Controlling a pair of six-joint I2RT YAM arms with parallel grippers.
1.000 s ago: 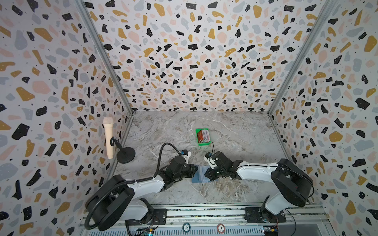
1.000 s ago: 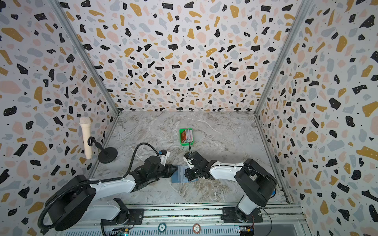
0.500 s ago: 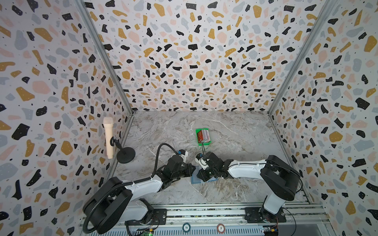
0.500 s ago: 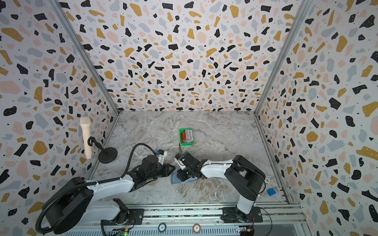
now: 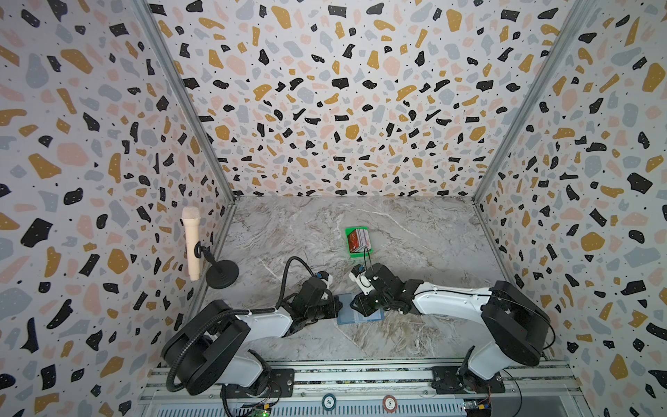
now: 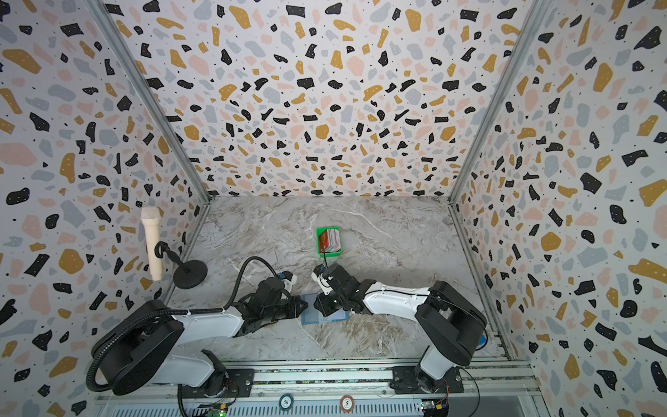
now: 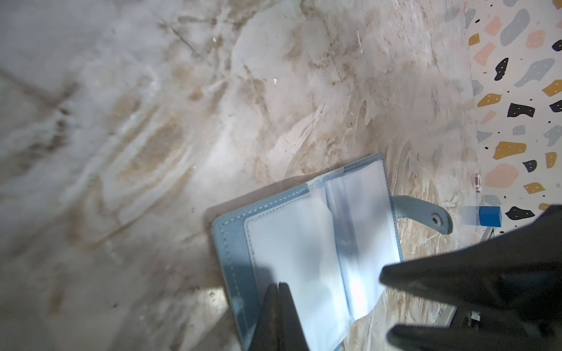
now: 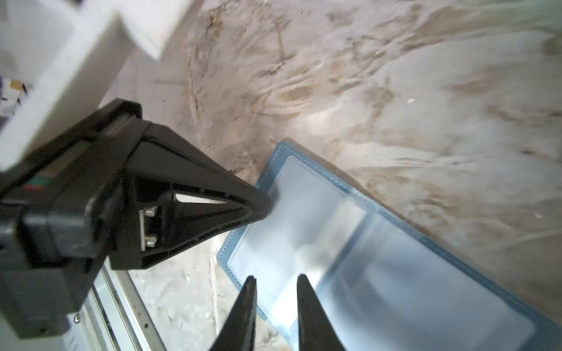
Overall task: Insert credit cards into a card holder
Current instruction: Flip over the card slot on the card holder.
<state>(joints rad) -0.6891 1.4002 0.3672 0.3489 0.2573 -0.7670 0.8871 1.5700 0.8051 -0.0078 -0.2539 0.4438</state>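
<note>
I see the holder (image 5: 345,311) lying open at the surface's (image 5: 426,238) 6 o'clock. Its long axis runs 9 to 3, with the snap tab (image 7: 425,212) on the end toward my right hand (image 8: 275,278). My left hand (image 7: 278,284) is clenched, its tip pressing the clear sleeve (image 8: 304,218) at the 9 o'clock end. The right hand's jaws are slightly apart over the sleeve, grasping nothing. The cards (image 5: 358,241) sit in the tray (image 5: 361,255) at the holder's 12.

Both top views look down from high above the near edge toward the far wall (image 5: 343,108), covering the whole table (image 5: 415,231). The left wrist camera faces right and the right one faces left, both close over the card holder (image 7: 304,252), which all views share.
</note>
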